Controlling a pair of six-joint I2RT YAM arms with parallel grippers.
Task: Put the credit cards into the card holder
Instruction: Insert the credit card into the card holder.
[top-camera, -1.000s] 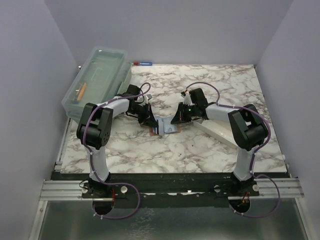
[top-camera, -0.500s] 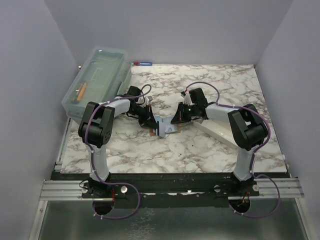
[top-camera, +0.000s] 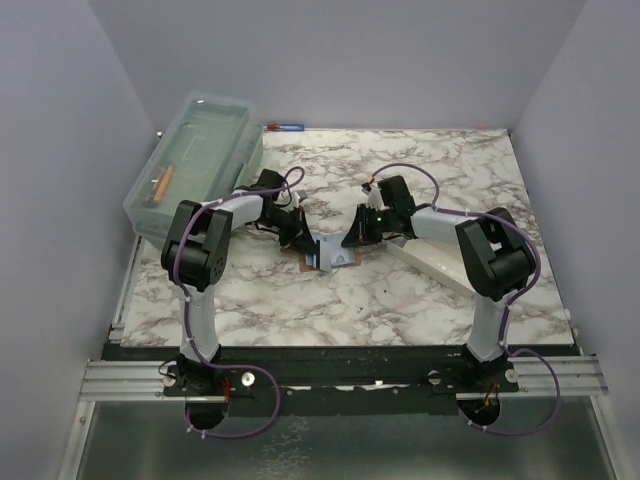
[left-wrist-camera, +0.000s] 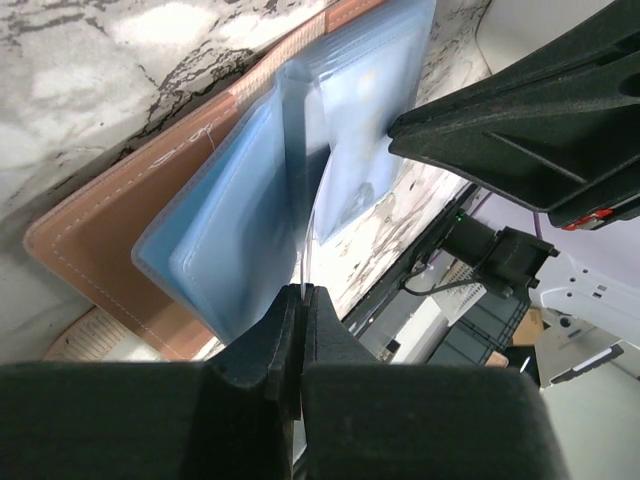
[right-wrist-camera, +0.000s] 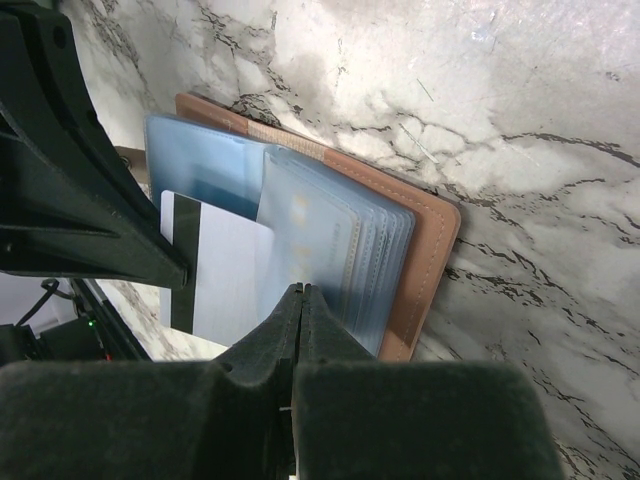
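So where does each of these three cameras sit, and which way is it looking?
Top external: above, behind the bases, looking down on the marble-patterned table, both arms whole.
Left wrist: behind the left gripper, looking along its closed fingers at the reddish-brown leather card holder.
Right wrist: behind the right gripper, fingers showing, facing the same holder.
Both wrist views share that holder, from opposite sides.
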